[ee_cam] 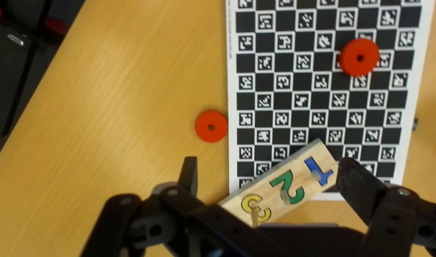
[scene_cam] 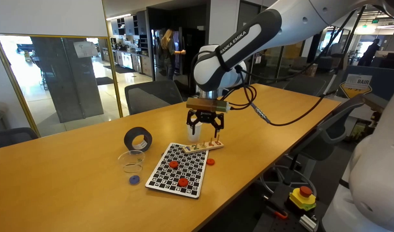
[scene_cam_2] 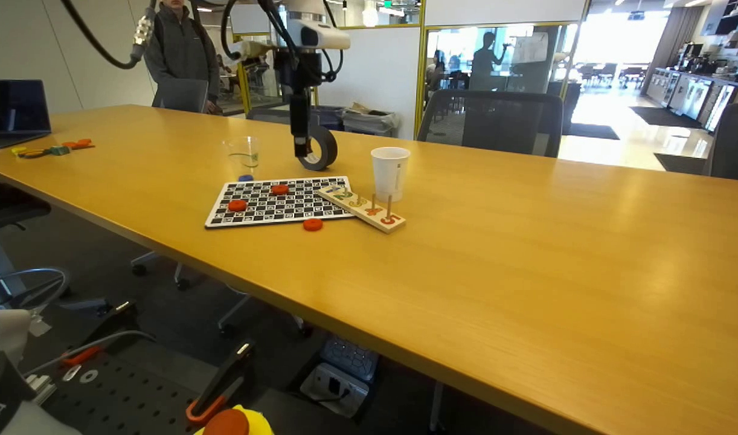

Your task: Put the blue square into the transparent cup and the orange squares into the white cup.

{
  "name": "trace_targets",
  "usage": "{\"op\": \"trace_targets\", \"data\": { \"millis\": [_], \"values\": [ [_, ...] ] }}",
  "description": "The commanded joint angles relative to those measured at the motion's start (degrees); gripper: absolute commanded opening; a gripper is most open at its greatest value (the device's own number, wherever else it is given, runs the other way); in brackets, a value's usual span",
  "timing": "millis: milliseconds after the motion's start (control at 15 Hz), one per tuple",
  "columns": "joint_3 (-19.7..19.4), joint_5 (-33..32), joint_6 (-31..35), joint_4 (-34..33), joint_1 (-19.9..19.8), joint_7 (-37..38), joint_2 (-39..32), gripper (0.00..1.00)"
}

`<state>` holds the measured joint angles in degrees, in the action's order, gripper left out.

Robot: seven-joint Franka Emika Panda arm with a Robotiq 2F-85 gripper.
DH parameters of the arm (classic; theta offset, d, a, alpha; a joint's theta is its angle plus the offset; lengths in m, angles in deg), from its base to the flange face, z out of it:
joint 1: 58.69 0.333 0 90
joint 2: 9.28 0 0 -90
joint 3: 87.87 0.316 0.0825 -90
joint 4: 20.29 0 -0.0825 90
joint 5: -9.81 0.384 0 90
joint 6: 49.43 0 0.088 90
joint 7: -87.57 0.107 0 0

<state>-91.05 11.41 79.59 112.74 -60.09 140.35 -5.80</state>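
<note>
The spread, empty fingers (ee_cam: 357,187) hang over the ChArUco board (ee_cam: 321,100) near its numbered peg strip (ee_cam: 282,189); a descent could knock it. Two orange-red discs (scene_cam: 183,183) lie on the board, a third disc (ee_cam: 216,132) beside it; pinching low may drag the board. Off the opposite side, the blue disc (scene_cam: 134,179) lies near the clear cup (scene_cam: 131,161), which wide-set fingers might tip. Off the strip end stands the white paper cup (scene_cam_2: 389,175).

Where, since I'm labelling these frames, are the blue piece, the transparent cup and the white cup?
Blue piece (scene_cam: 134,180): in an exterior view, top face.
Transparent cup (scene_cam_2: 242,152): in an exterior view, clear side wall.
White cup (scene_cam_2: 389,175): in an exterior view, outer side wall.
</note>
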Motion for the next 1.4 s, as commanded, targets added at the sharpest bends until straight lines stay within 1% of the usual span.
{"op": "trace_targets", "data": {
  "millis": [0,333,733,933,1067,1333],
  "values": [
    [0.36,1.13,1.30,4.90,-0.40,-12.32,1.24,1.00],
    [-0.12,-2.29,3.97,7.05,-1.16,-27.48,-2.19,1.00],
    [-0.39,-3.87,8.15,4.93,-1.45,-43.92,-8.95,1.00],
    [-0.54,-5.44,11.06,4.56,-1.84,-52.41,-11.00,1.00],
    [-0.58,-6.97,13.53,4.44,-2.04,-56.91,-11.99,1.00],
    [-0.67,-9.30,19.02,4.60,-2.68,-62.78,-13.38,1.00]
  ]
}}
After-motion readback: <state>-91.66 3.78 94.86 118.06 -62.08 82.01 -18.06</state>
